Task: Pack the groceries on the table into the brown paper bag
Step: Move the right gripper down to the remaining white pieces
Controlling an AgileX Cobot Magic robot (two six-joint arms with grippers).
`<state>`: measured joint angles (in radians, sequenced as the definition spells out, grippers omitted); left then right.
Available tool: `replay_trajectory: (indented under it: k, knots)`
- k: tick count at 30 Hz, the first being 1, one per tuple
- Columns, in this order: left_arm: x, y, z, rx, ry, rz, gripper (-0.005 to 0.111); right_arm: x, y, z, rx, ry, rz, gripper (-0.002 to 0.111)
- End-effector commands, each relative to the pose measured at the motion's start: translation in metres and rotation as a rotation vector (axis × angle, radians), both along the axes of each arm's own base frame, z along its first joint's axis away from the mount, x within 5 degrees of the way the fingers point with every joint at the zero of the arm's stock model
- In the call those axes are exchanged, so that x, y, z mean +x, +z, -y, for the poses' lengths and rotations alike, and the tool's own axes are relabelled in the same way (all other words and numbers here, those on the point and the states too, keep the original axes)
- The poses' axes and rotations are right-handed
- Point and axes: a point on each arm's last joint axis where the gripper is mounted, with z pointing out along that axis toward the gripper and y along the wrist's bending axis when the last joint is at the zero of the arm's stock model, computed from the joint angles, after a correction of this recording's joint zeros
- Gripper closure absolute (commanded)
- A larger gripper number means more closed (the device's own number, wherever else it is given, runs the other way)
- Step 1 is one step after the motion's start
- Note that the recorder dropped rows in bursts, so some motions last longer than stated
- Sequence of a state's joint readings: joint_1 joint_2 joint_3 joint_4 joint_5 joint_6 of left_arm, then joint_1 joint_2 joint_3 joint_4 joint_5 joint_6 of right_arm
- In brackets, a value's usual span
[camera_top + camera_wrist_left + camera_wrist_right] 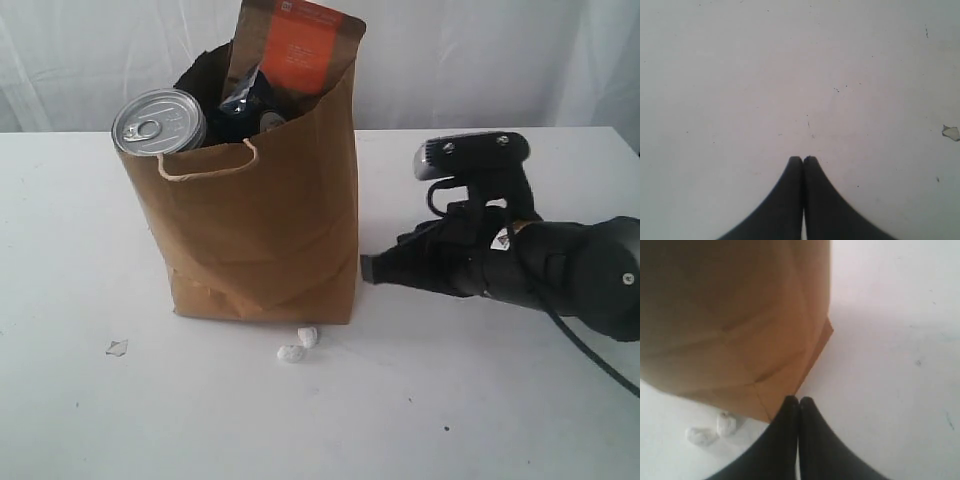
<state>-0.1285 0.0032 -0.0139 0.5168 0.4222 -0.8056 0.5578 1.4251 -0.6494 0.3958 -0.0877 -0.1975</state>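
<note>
The brown paper bag [265, 220] stands upright on the white counter [470, 410], its mouth open and one pale cord handle hanging over the front edge. It is the fixed mark for everything else.

A metal can [158, 122] with a silver pull-tab lid pokes out of the bag's mouth at the left corner of the mouth, with its lid tilted toward the camera. An orange-labelled brown pouch [300, 45] sticks up out of the bag at the back right, rising above the rim. Between the can and the pouch a dark, shiny wrapper [240, 105] shows inside the bag; which item it is cannot be told.

The right arm [560, 265] lies low over the counter to the right of the bag and points at the bag's right side. The right jaws are pressed together with nothing between them. Their tips sit just beside the bag's lower right side, near its bottom corner. Whether they touch the paper cannot be told.

The left jaws show only in the left wrist view. They are shut tight and empty over bare counter, with no part of the bag in that view. A small pale scrap [950, 132] lies on the counter off to one side of them.

Two small white lumps [298, 345] lie on the counter just in front of the bag's base, toward its right corner. A small pale chip [117, 347] lies on the counter in front of the bag and to its left, apart from it.
</note>
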Motion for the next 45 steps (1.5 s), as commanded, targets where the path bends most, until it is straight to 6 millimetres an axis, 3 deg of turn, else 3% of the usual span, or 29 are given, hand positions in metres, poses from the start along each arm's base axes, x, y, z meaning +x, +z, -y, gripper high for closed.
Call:
replay_trajectory:
  k: [1, 5, 10, 13, 17, 20, 24, 32, 36, 41, 45]
  knots:
    - [-0.002, -0.006, -0.001, -0.008, 0.016, -0.046, 0.107, -0.002, -0.018, -0.019, -0.27, 0.27, -0.052, 0.108]
    - [-0.002, -0.006, -0.001, -0.008, 0.016, -0.046, 0.107, -0.008, -0.035, -0.041, -0.334, 0.394, -0.013, 0.108]
    - [-0.002, -0.006, -0.001, -0.008, 0.016, -0.046, 0.107, -0.024, -0.035, -0.062, -0.307, 0.455, -0.003, 0.108]
    - [-0.002, -0.006, -0.001, -0.008, 0.016, -0.046, 0.107, -0.026, -0.031, -0.07, -0.26, 0.453, 0.1, 0.108]
    - [-0.002, -0.006, -0.001, -0.008, 0.016, -0.046, 0.107, -0.036, -0.036, -0.065, -0.142, 0.358, 0.275, 0.107]
    - [-0.002, -0.006, -0.001, -0.008, 0.016, -0.046, 0.107, -0.047, -0.041, -0.057, -0.121, 0.372, 0.399, 0.096]
    - [-0.002, -0.006, -0.001, -0.008, 0.016, -0.046, 0.107, -0.057, -0.051, -0.053, -0.129, 0.415, 0.347, 0.084]
    - [-0.002, -0.006, -0.001, -0.008, 0.016, -0.046, 0.107, -0.057, -0.051, -0.054, 0.163, 0.221, 0.121, 0.083]
    - [-0.002, -0.006, -0.001, -0.008, 0.016, -0.046, 0.107, -0.054, -0.053, -0.07, 0.072, 0.349, 0.103, 0.081]
    - [-0.002, -0.006, -0.001, -0.008, 0.016, -0.046, 0.107, -0.036, -0.053, -0.102, -0.048, 0.53, 0.147, 0.066]
    - [-0.002, -0.006, -0.001, -0.008, 0.016, -0.046, 0.107, -0.03, -0.069, -0.101, -0.208, 0.516, -0.005, 0.065]
